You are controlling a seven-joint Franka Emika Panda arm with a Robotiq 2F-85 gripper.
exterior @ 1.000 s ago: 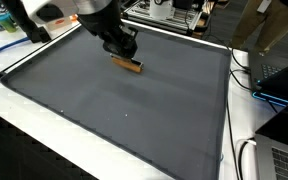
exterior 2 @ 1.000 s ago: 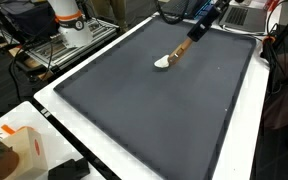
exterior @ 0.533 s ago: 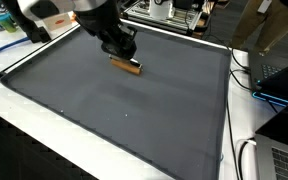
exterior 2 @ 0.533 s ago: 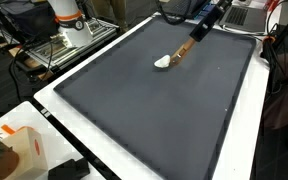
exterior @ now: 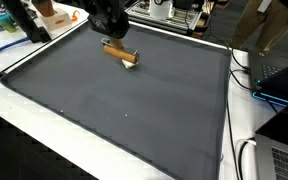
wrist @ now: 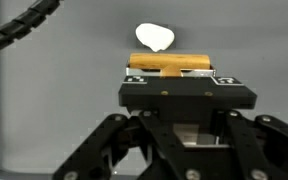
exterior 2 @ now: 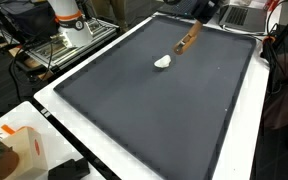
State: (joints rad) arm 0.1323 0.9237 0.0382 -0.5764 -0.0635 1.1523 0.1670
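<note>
I'm holding the gripper [exterior: 114,40] clamped on the wooden roller's short handle, with the cylinder crosswise beyond the fingers. It looks raised off the mat [exterior: 124,120] near its far edge, with the white lump [exterior 2: 163,62] lying close by.

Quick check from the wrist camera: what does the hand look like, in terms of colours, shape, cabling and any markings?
The hand is matte black all over. It has a boxy rectangular body, with angled linkage bars spreading out beneath it in the wrist view. A black cable curves in from the upper left. Small pale patches sit at the body's upper corners, and no lettering is readable.
</note>
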